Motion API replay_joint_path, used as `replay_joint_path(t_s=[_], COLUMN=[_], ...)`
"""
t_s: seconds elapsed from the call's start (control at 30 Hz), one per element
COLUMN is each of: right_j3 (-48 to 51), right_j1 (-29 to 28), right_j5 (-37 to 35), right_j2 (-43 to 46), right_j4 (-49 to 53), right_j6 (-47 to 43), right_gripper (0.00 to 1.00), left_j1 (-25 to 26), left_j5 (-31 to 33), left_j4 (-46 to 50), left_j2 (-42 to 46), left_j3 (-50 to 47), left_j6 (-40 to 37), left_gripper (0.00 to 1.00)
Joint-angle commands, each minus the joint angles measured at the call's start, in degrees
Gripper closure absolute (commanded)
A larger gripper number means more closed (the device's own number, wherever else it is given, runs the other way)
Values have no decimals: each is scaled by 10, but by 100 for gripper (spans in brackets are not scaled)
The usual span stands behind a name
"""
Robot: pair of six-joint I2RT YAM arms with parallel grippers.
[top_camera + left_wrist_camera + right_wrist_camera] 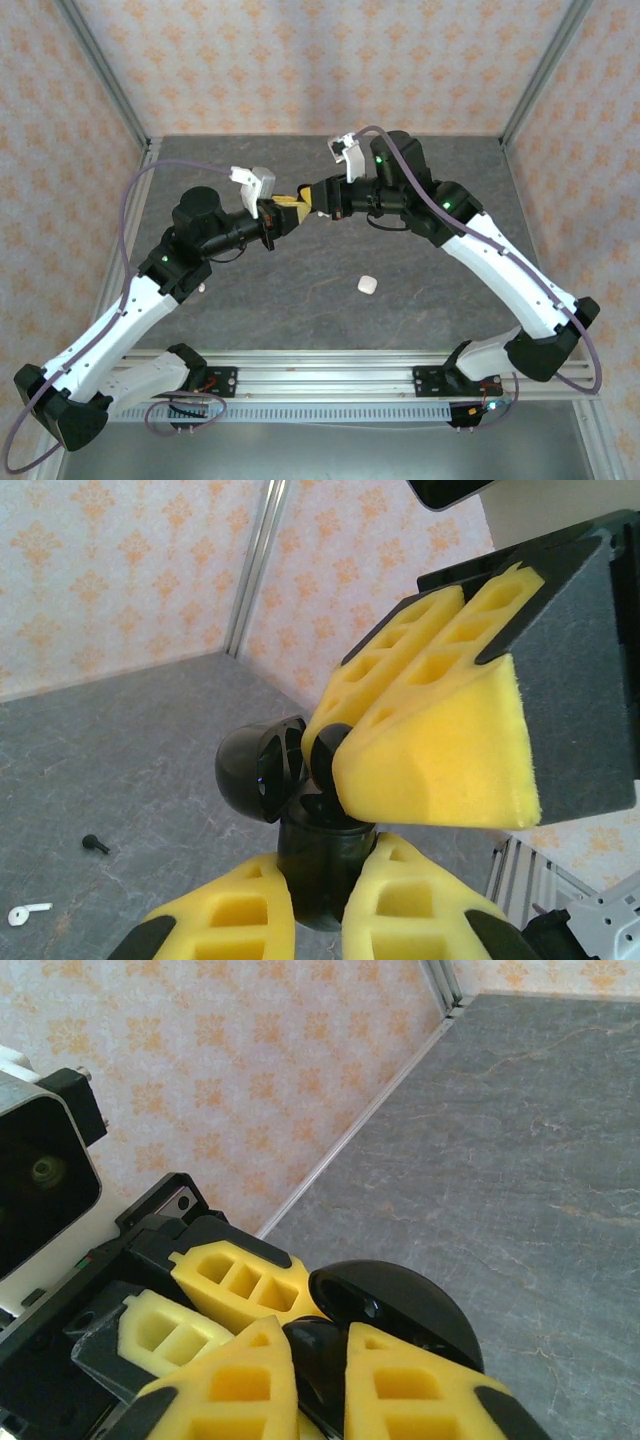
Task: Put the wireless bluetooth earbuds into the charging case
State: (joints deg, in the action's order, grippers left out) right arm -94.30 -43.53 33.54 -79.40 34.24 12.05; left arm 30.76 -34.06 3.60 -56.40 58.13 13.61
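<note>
So both grippers meet mid-air over the desk (120, 740). The left gripper (322, 865) is clamped around the base of the black case (250, 772), whose lid is flipped open. The right gripper (315, 1348) is opening around a small black piece (318, 1362) right at the case's mouth, though I can't tell if that's an earbud. Down on the desk lie a black earbud (95, 843) and, near it, a white earbud (28, 912). The white case (367, 285) sits by itself, well apart from both grippers.
</note>
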Motion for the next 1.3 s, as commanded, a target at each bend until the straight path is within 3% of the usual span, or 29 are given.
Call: replay_joint_path(t_s=[0.0, 0.6, 0.9, 1.13, 1.27], right_j3=[-16, -68, -84, -62, -2], right_j1=[-4, -2, 22, 83, 131], right_j5=[3, -16, -13, -89, -55], right_j2=[-5, -5, -3, -8, -12], right_j4=[32, 23, 20, 87, 82], right_j6=[-5, 29, 68, 113, 171], right_gripper=[81, 51, 49, 51, 52], left_j1=[2, 2, 3, 2, 3], left_j5=[3, 4, 4, 10, 16], left_j4=[-27, -27, -26, -21, -7], left_j2=[9, 12, 14, 27, 39], left_j3=[12, 4, 1, -17, -30], left_j6=[4, 5, 3, 5, 2], left_gripper=[100, 100, 100, 100, 100])
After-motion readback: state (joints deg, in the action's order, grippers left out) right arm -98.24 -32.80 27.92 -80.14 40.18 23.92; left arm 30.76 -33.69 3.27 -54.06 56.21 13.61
